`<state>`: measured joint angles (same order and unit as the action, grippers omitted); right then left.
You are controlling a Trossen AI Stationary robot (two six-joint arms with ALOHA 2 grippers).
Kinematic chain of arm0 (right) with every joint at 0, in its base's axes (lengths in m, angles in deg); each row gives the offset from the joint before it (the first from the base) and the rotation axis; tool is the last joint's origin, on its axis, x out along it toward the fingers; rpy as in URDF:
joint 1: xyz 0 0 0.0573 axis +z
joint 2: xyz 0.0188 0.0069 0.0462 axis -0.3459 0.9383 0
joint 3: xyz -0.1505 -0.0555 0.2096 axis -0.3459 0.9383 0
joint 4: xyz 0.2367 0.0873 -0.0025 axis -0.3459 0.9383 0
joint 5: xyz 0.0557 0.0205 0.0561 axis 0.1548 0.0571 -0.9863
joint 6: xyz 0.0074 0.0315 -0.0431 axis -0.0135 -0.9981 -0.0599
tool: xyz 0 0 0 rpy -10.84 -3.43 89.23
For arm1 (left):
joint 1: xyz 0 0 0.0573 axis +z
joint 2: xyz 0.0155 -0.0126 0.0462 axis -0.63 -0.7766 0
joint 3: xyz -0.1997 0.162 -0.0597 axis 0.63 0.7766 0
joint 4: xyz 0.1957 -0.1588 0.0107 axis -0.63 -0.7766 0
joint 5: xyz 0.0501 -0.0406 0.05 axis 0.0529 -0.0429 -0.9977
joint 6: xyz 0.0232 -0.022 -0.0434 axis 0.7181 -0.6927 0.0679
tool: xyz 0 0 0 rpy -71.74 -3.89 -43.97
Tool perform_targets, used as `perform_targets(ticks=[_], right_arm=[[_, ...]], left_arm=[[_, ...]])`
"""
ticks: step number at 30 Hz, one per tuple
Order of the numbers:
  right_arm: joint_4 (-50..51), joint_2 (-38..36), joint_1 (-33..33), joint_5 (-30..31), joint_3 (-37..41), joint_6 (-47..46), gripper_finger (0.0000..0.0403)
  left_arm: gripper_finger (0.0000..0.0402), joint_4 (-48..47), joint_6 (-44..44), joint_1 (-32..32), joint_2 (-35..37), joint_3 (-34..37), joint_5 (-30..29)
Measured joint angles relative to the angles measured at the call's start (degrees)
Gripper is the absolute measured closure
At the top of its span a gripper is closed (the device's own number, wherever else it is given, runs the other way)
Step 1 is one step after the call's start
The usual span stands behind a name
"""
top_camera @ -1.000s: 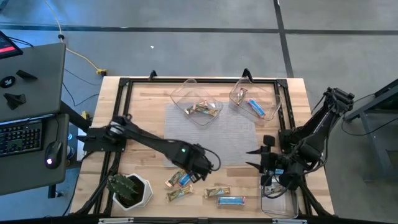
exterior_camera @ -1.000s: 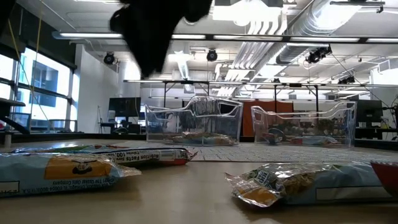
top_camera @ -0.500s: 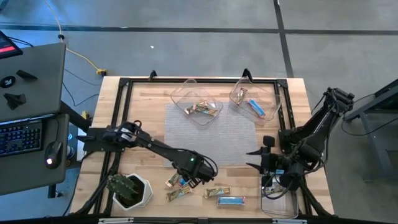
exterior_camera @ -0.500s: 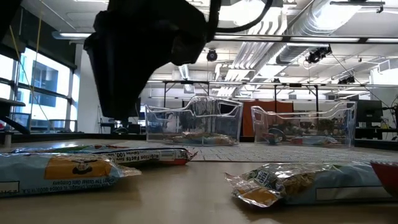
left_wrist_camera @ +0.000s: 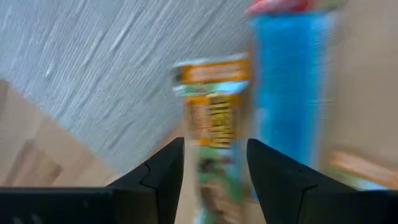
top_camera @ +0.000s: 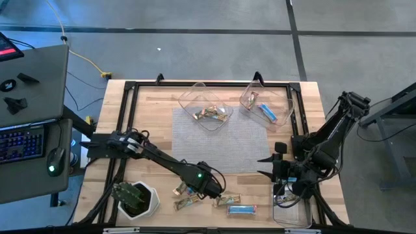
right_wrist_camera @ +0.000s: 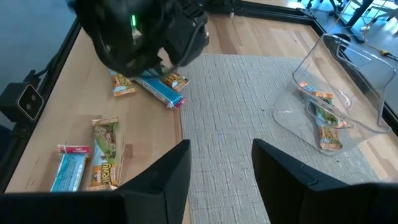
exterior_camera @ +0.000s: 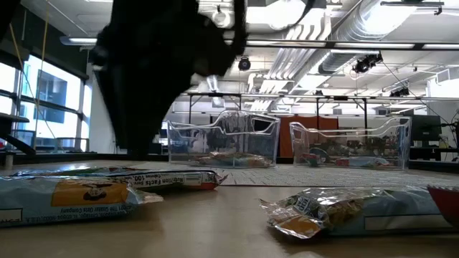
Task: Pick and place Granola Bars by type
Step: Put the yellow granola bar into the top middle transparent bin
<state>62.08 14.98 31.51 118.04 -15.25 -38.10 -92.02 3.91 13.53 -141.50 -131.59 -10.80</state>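
Note:
Several wrapped bars lie flat near the table's near edge: a blue and tan pair [top_camera: 185,190], a tan one [top_camera: 185,203], a tan-green one [top_camera: 226,200] and a blue one [top_camera: 240,209]. My left gripper [top_camera: 212,188] hovers open among them. In its wrist view the fingers [left_wrist_camera: 214,146] stand on either side of the tan-green bar [left_wrist_camera: 211,118], with the blue bar [left_wrist_camera: 289,81] beside it; I see no touch. My right gripper [top_camera: 265,165] waits open at the table's right side. Tan bars [top_camera: 211,114] lie in one far bin, a blue bar [top_camera: 268,112] in the other.
Two clear bins [top_camera: 205,104] [top_camera: 266,104] stand at the far edge on a grey mat [top_camera: 221,140]. A third clear bin [top_camera: 289,211] sits at the near right corner under the right arm. A potted plant [top_camera: 135,198] stands at the near left. A black frame [top_camera: 130,88] rims the table.
My left gripper has moved toward the table's near edge, coming down over the loose bars, and it stays open. The bars have kept their places.

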Motion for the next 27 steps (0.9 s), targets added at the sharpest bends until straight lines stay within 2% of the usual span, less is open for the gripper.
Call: perform_targets(ticks=[12,18,21,27], right_arm=[[0.0,0.0,-0.02,0.0,0.02,0.07,0.0249],[-0.02,0.0,-0.02,0.02,0.02,0.11,0.0249],[0.0,0.0,-0.02,0.02,0.02,0.11,0.0249],[-0.01,0.0,-0.02,0.18,0.02,0.11,0.0249]], left_arm=[[0.0234,-1.8,0.03,0.48,-3.86,-0.02,1.68],[0.0236,-0.16,4.33,1.57,-5.56,-0.2,4.03],[0.0257,0.26,4.73,2.36,-5.62,-0.2,3.32],[0.0331,0.64,7.41,4.35,-5.77,-0.45,4.44]])
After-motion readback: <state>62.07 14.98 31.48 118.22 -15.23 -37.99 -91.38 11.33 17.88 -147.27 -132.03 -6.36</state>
